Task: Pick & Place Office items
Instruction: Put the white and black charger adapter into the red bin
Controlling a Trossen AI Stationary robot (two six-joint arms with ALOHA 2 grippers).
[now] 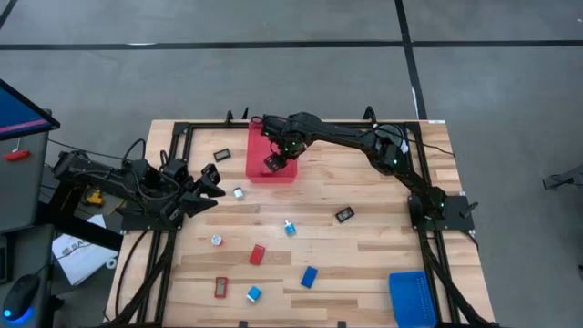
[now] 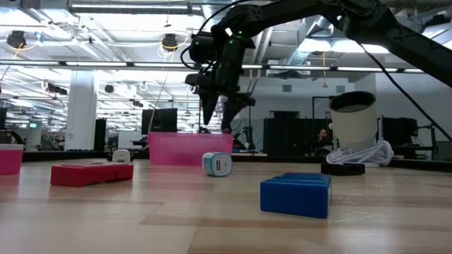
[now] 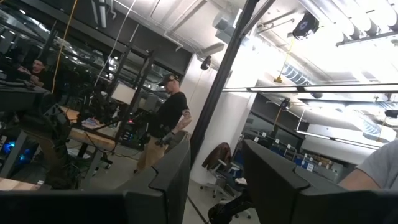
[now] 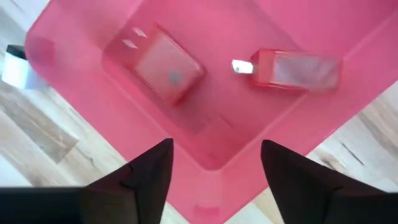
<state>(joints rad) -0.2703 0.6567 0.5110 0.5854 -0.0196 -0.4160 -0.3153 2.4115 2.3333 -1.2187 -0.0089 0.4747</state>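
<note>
My right gripper [image 1: 276, 162] hangs open above the red tray [image 1: 260, 171], fingers pointing down, nothing between them [image 4: 214, 168]. In the tray lie two red blocks [image 4: 168, 68] [image 4: 295, 70], flat on its floor. In the low view the gripper [image 2: 215, 116] stands clear above the tray's rim [image 2: 189, 148]. My left gripper [image 1: 208, 187] waits open at the table's left, tilted up toward the room [image 3: 214, 186]. Other office items lie flat on the table: a red block [image 1: 258, 254], a blue block [image 1: 310, 277], pale cubes [image 1: 239, 193] [image 1: 290, 228] and black rectangles [image 1: 221, 155] [image 1: 344, 215].
A blue tray [image 1: 410, 296] lies at the near right corner. A flat red piece [image 1: 220, 287] and a blue cube [image 1: 253, 293] sit near the front edge. A white cylinder with a coiled cable [image 2: 353, 127] stands at the right. People show in the room behind [image 3: 168, 118].
</note>
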